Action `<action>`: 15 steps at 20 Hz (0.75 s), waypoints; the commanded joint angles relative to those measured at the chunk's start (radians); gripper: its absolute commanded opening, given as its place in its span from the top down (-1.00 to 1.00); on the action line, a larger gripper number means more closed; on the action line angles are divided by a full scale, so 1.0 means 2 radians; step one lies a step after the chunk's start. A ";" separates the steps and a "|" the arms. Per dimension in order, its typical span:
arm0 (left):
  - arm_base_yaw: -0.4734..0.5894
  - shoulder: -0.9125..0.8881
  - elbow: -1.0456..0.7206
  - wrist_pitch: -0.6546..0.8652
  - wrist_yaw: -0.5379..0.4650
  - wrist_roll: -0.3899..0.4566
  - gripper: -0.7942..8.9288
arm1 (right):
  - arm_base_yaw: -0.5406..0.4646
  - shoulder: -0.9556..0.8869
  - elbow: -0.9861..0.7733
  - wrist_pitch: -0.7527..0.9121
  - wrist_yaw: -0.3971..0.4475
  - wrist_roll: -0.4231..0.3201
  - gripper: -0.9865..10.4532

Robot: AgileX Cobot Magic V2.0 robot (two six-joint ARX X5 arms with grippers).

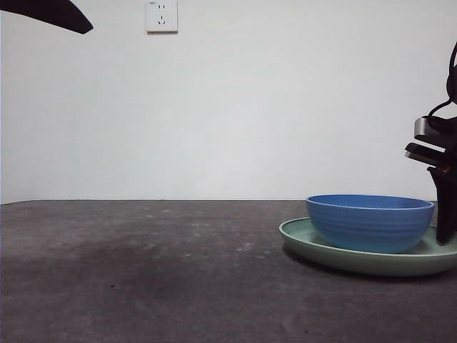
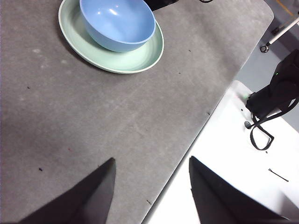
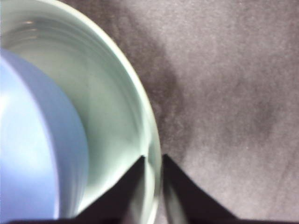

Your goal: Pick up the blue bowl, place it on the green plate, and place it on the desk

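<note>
Two task items sit stacked on the desk: the bowl stands upright inside the plate, and the plate lies flat on the desk. From the front, the stack sits near the desk's right side, with a wall socket high on the wall well to its left.

Right gripper: down at the plate's rim, on the side away from the socket. One jaw is inside the rim and one outside, pinched close on the rim with only a thin gap showing. Neither jaw touches the bowl, which is just beside them.

Left gripper: held high, well apart from the plate, over the desk's edge. Its jaws are half open and hold nothing. In the front view it shows only as a black tip at the upper corner.
</note>
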 commanded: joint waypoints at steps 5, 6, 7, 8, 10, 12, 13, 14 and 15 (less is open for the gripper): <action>-0.003 0.002 0.004 0.001 0.003 0.000 0.32 | -0.001 0.006 0.008 0.007 -0.001 0.006 0.80; -0.003 0.002 0.004 0.001 0.003 0.000 0.32 | -0.001 0.002 0.008 0.006 -0.003 0.009 0.80; -0.003 0.002 0.004 0.001 0.003 0.000 0.32 | -0.001 -0.005 0.008 0.006 -0.011 0.012 0.80; -0.003 0.002 0.004 0.001 0.003 0.000 0.32 | -0.001 -0.013 0.008 0.007 -0.020 0.017 0.80; -0.003 0.002 0.004 0.001 0.003 0.000 0.32 | -0.001 -0.037 0.008 0.008 -0.029 0.026 0.80; -0.003 0.002 0.004 0.002 0.003 0.001 0.32 | -0.001 -0.063 0.008 0.009 -0.037 0.036 0.80; -0.003 0.002 0.004 0.002 0.003 0.001 0.32 | -0.001 -0.074 0.008 0.010 -0.048 0.041 0.80; -0.003 0.002 0.004 0.002 0.003 0.001 0.32 | 0.000 -0.087 0.008 0.010 -0.060 0.048 0.80; -0.003 0.002 0.004 0.002 0.003 0.001 0.32 | 0.003 -0.097 0.009 0.010 -0.065 0.055 0.80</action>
